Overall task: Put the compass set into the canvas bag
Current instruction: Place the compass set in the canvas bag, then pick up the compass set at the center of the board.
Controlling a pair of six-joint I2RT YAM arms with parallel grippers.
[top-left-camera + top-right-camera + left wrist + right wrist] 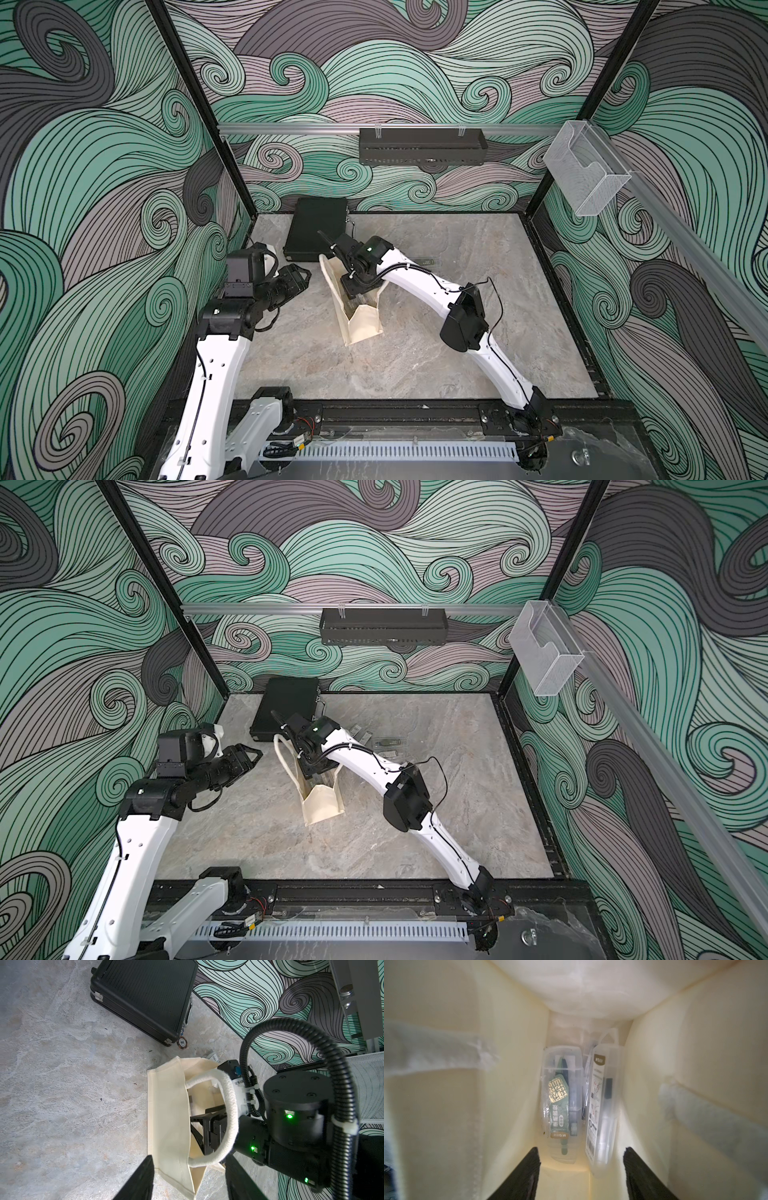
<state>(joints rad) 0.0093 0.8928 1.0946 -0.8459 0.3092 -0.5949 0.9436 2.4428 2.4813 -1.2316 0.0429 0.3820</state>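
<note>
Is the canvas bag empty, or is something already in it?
Not empty. The right wrist view, inside the canvas bag, shows a green-labelled compass set box beside a white-labelled compass set box.

Left arm (216, 374), right arm (411, 276); jaws apart

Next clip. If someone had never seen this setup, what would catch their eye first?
First, the right claw plunged into the cream canvas bag at mid-table, its jaws apart, with two clear compass set cases lying ahead of it inside the bag. Then the flat black case in the far left corner, and the left claw, open and empty beside the bag.
</note>
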